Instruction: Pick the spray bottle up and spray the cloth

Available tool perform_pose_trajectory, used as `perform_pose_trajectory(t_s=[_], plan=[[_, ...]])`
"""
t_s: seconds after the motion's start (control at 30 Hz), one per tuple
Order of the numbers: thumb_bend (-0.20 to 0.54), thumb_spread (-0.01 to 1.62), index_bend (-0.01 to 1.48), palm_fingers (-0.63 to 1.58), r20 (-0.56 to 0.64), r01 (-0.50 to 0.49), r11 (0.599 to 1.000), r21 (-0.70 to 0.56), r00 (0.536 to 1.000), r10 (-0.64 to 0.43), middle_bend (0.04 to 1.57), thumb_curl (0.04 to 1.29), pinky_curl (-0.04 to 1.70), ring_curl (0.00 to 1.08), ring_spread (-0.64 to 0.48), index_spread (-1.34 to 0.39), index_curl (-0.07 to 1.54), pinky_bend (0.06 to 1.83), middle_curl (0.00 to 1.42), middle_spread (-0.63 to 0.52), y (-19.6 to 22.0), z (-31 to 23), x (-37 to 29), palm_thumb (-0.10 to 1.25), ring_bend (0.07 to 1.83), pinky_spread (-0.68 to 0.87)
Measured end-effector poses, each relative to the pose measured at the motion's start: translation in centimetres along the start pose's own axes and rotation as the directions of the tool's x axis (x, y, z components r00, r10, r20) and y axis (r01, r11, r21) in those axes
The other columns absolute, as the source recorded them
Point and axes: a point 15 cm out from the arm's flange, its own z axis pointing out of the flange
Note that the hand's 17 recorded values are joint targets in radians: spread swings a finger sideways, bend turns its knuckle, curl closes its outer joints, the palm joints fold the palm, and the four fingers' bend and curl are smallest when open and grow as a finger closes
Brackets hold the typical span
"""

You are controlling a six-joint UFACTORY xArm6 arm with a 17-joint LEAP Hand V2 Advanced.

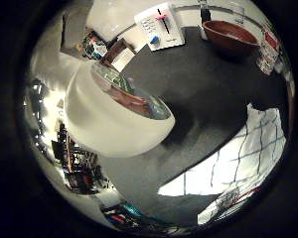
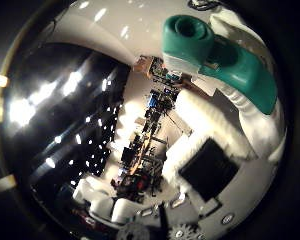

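Observation:
The spray bottle's white body (image 1: 114,119) fills much of the little finger side view, close against the palm and lifted above the dark table (image 1: 203,84). Its teal spray head (image 2: 190,37) and teal trigger (image 2: 250,75) show in the thumb side view. My right hand (image 2: 205,155) has white fingers (image 2: 197,112) with black pads curled beside the bottle's neck and trigger. A white cloth with dark check lines (image 1: 238,158) lies flat on the table, below and to one side of the bottle.
A brown bowl (image 1: 231,34) stands at the far side of the table. Beside it lies a white box with a pink slider and a blue knob (image 1: 159,25). A printed packet (image 1: 268,49) sits near the bowl. Room clutter shows beyond the table's edge.

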Motion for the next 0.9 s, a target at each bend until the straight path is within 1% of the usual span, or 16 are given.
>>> perform_pose_trajectory(t_s=[0.03,0.07,0.13,0.27,0.53,0.7,0.9], plan=[[-0.029,1.17,0.51,0.25,-0.02,-0.004,1.0,-0.02,1.0,0.003,0.93,0.35,0.85,0.59,-0.14,-0.37,0.87,0.36,0.8,-0.15,0.4,0.0,0.3,0.73,0.88,0.02],[-0.029,1.16,0.51,0.21,-0.042,-0.009,0.999,-0.036,0.999,0.008,0.88,0.34,0.82,0.56,-0.12,-0.37,0.84,0.34,0.77,-0.14,0.8,-0.1,0.9,0.71,0.82,0.12],[-0.026,1.15,0.48,0.21,-0.084,-0.022,0.998,-0.066,0.996,0.016,0.81,0.33,0.75,0.5,-0.08,-0.37,0.78,0.31,0.72,-0.12,1.4,-0.4,1.8,0.68,0.73,0.25],[-0.02,1.14,0.42,0.22,-0.103,-0.041,0.997,-0.063,0.994,0.035,0.67,0.33,0.65,0.44,-0.02,-0.36,0.69,0.27,0.63,-0.08,1.4,-1.5,2.9,0.67,0.63,0.37],[-0.02,1.13,0.33,0.32,-0.1,-0.059,0.996,-0.071,0.994,0.051,0.54,0.31,0.52,0.35,0.02,-0.35,0.57,0.2,0.53,-0.05,2.0,-2.1,3.4,0.66,0.48,0.41],[-0.022,1.12,0.31,0.34,-0.089,-0.062,0.994,-0.092,0.995,0.054,0.5,0.3,0.45,0.32,0.05,-0.34,0.54,0.18,0.5,-0.04,2.6,-2.7,3.1,0.65,0.42,0.4],[-0.02,1.13,0.29,0.35,-0.117,-0.059,0.993,-0.104,0.992,0.046,0.46,0.3,0.37,0.29,0.07,-0.34,0.52,0.18,0.47,-0.04,3.2,-4.2,3.4,0.63,0.36,0.39]])
